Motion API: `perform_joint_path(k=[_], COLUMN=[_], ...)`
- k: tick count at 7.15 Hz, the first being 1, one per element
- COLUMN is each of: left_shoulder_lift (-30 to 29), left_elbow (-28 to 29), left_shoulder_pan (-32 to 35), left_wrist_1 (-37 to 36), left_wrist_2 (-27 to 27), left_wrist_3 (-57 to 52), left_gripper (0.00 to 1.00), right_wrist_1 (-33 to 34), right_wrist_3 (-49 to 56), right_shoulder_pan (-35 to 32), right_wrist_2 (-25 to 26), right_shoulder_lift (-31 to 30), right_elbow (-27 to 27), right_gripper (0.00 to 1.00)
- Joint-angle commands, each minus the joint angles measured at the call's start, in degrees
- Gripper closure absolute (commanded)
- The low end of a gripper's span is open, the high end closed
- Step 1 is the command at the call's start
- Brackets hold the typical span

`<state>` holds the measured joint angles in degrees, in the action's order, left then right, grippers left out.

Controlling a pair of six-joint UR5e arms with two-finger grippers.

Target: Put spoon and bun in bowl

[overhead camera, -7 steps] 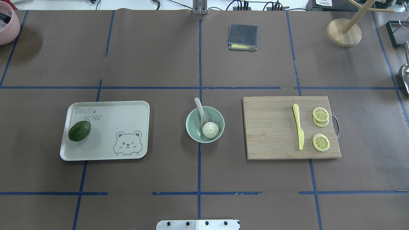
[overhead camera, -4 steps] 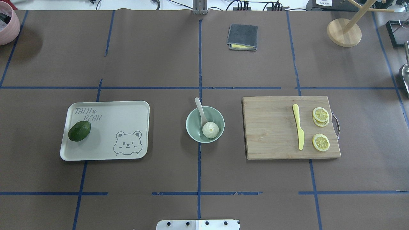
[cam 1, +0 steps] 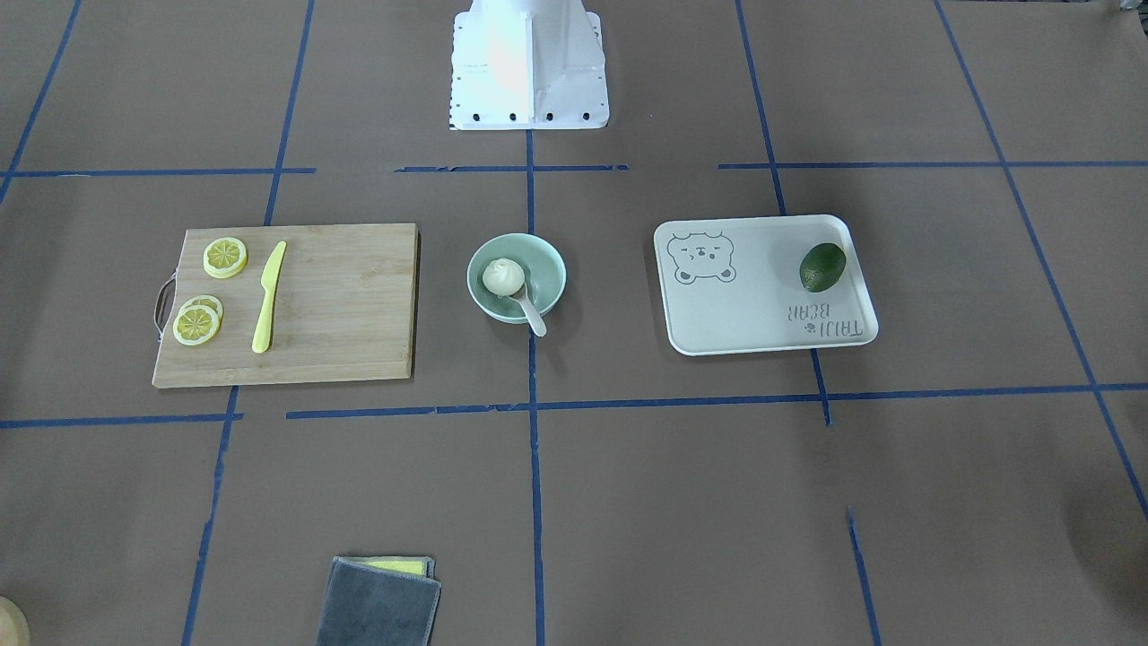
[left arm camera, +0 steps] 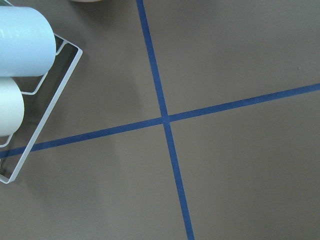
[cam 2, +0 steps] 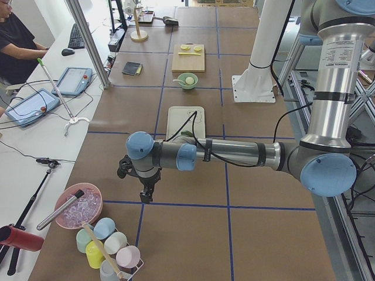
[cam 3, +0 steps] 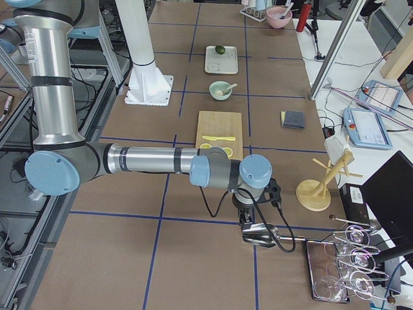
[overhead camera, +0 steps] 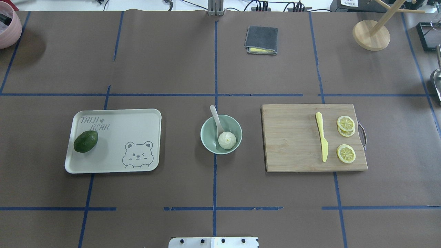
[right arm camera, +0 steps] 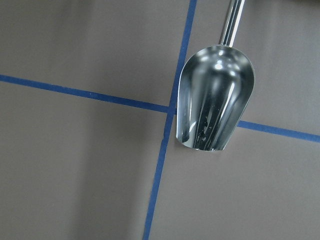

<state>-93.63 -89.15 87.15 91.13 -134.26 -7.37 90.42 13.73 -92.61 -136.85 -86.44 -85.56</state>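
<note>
The pale green bowl (overhead camera: pixel 204 132) stands at the table's middle, also in the front-facing view (cam 1: pixel 552 269). The white bun (overhead camera: pixel 227 140) sits inside it. The white spoon (overhead camera: pixel 215 117) lies in the bowl with its scoop under the bun and its handle over the far rim. Neither gripper shows in the overhead or front-facing views. My left gripper (cam 2: pixel 145 193) hangs over the table's left end, far from the bowl. My right gripper (cam 3: pixel 245 223) hangs over the right end. I cannot tell whether either is open or shut.
A bear-print tray (overhead camera: pixel 137 120) with an avocado (overhead camera: pixel 85 141) lies left of the bowl. A cutting board (overhead camera: pixel 293 137) with a yellow knife (overhead camera: pixel 322 137) and lemon slices (overhead camera: pixel 345 123) lies right. A metal scoop (right arm camera: pixel 215 105) lies below my right wrist, a cup rack (left arm camera: pixel 20 50) below my left.
</note>
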Motion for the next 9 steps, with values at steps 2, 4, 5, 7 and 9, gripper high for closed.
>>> perform_joint_path(k=[2, 4, 5, 7, 9], left_shoulder_lift=[0.03, 0.98, 1.78, 1.87, 2.05], left_elbow=[0.38, -0.05, -0.14, -0.06, 0.03], left_shoulder_pan=[0.04, 0.21, 1.43, 4.34, 4.34], left_wrist_1=[0.01, -0.07, -0.16, -0.51, -0.69], left_wrist_2=[-0.21, -0.30, -0.30, -0.12, -0.30], left_wrist_3=[-0.01, -0.01, 0.08, 0.17, 0.51], left_gripper=[0.00, 0.00, 0.00, 0.00, 0.00], right_wrist_1=[-10.44, -9.91, -9.82, -8.25, 0.33], right_wrist_3=[-10.82, -11.27, -11.36, -11.36, -11.27], right_shoulder_pan=[-0.03, -0.03, -0.03, -0.11, -0.11], right_wrist_2=[-0.87, -0.78, -2.17, -3.51, -2.55], right_shoulder_lift=[0.13, 0.30, 0.22, 0.48, 0.39], right_elbow=[4.53, 4.52, 4.52, 4.09, -2.03], right_gripper=[0.00, 0.00, 0.00, 0.00, 0.00])
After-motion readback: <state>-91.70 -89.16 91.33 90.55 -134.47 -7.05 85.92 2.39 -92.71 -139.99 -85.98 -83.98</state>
